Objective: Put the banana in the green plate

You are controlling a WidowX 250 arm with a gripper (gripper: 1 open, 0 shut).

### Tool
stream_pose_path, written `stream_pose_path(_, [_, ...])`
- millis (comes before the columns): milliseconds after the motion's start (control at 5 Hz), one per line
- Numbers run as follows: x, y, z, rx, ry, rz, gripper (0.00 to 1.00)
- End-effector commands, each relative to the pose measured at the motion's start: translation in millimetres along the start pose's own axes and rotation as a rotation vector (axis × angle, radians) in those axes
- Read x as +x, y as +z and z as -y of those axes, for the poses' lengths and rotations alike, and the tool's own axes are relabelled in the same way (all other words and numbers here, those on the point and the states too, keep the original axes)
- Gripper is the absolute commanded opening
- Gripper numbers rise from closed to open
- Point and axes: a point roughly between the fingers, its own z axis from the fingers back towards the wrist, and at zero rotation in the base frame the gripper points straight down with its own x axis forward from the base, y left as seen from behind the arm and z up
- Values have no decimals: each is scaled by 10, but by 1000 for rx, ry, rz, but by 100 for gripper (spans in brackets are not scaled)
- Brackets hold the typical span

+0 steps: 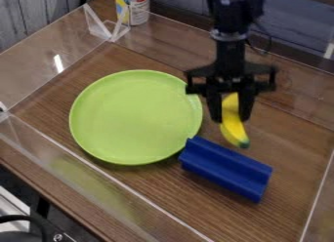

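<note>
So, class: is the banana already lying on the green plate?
No: the banana hangs in the jaws, right of the green plate.

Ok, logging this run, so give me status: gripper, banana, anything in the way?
Gripper shut on small yellow toy banana, hanging off the table. Large lime-green plate bare, to its left. Blue ridged block below, not between.

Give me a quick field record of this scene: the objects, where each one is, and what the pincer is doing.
surface: wooden table with clear walls around it
plate: green plate, flat on the table, nothing on it
banana: banana, hanging from the pincer, right of the plate, above the table
block: blue block, on the table, below the banana, beside the plate's lower right rim
pincer: pincer, pointing down, shut on the banana's upper end
task status: banana lifted, not yet in the plate
</note>
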Motion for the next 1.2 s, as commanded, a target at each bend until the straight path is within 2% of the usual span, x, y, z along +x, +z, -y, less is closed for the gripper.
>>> stream_pose_path(0, [116,446,-240,-56,6,83,0])
stream_pose_path(200, [246,569,-644,-48,12,97,0])
stream_pose_path(400, [264,560,-987,-25,16,112,0])
stream_pose_path(600, [273,473,-1210,-2,17,129,0])
stream_pose_path(1000, [172,111,-1314,61,-16,130,0])
